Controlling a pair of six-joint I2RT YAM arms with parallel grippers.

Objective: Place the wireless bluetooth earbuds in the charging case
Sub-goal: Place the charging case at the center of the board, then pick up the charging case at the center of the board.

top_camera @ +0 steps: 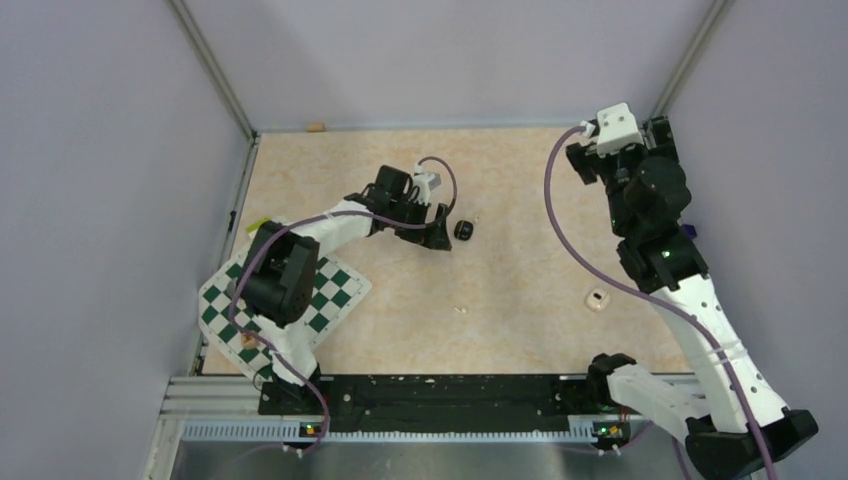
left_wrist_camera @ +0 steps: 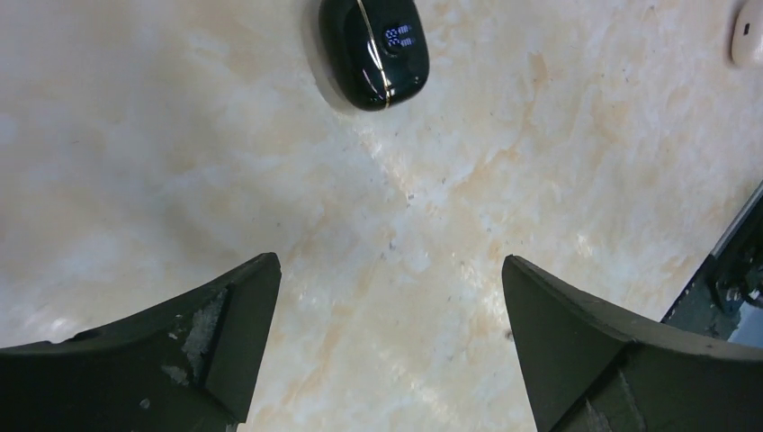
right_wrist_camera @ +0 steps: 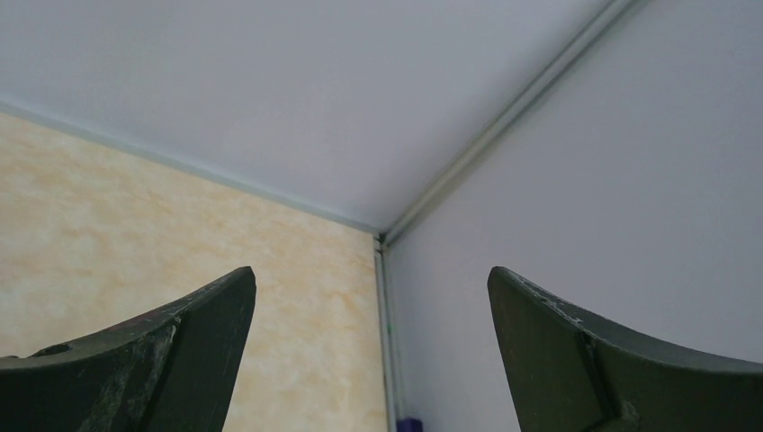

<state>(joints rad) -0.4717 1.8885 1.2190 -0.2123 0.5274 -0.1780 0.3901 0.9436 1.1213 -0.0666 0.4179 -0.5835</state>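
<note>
A glossy black rounded shell (top_camera: pixel 463 230) with a gold seam and lit blue digits lies shut on the beige table; it fills the top of the left wrist view (left_wrist_camera: pixel 373 49). Two loose white earbuds show. The cream-white charging case (top_camera: pixel 597 299) lies alone at the mid right; a loose earbud's edge shows in the left wrist view (left_wrist_camera: pixel 749 31). My left gripper (top_camera: pixel 441 237) is open and empty, just left of the black shell, its fingers (left_wrist_camera: pixel 225 333) apart from it. My right gripper (top_camera: pixel 583 160) is open and empty, raised near the far right corner (right_wrist_camera: pixel 371 279).
A green and white chequered mat (top_camera: pixel 330 290) lies at the near left under the left arm, with a small red block (top_camera: pixel 247 340) on it. A tiny white earbud (top_camera: pixel 461 310) lies mid table. A small white earbud (top_camera: pixel 476 216) lies beside the black shell. Walls enclose three sides.
</note>
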